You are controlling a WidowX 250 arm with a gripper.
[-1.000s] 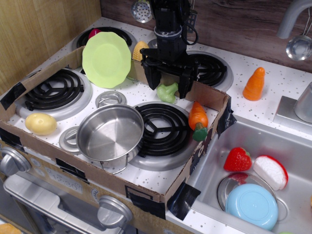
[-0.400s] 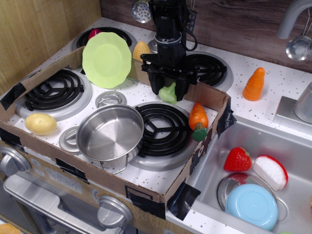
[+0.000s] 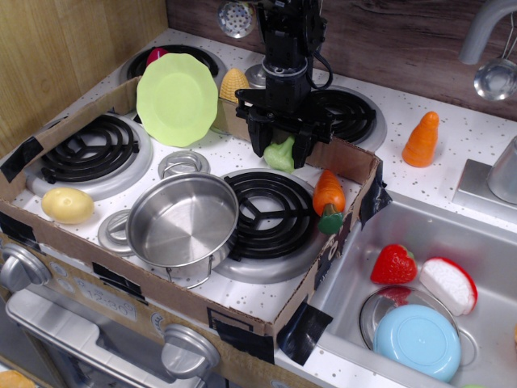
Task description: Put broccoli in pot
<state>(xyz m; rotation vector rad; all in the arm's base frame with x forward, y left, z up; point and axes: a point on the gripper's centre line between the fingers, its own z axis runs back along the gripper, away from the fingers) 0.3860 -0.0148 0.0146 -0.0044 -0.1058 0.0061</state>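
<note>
The light-green broccoli (image 3: 280,154) sits between the fingers of my black gripper (image 3: 281,150), just behind the front right burner. The gripper is shut on the broccoli, which looks held just above the stove top. The shiny steel pot (image 3: 182,220) stands empty at the front of the stove, down and to the left of the gripper.
A cardboard wall (image 3: 347,166) rings the stove top. An orange carrot (image 3: 327,196) lies right of the gripper. A light-green plate (image 3: 176,99) leans at the back left. A yellow potato (image 3: 68,204) lies front left. The sink (image 3: 485,242) at right holds a strawberry and a blue plate.
The gripper's fingers closed from wide apart onto the broccoli, and the arm shifted slightly down with the broccoli between them.
</note>
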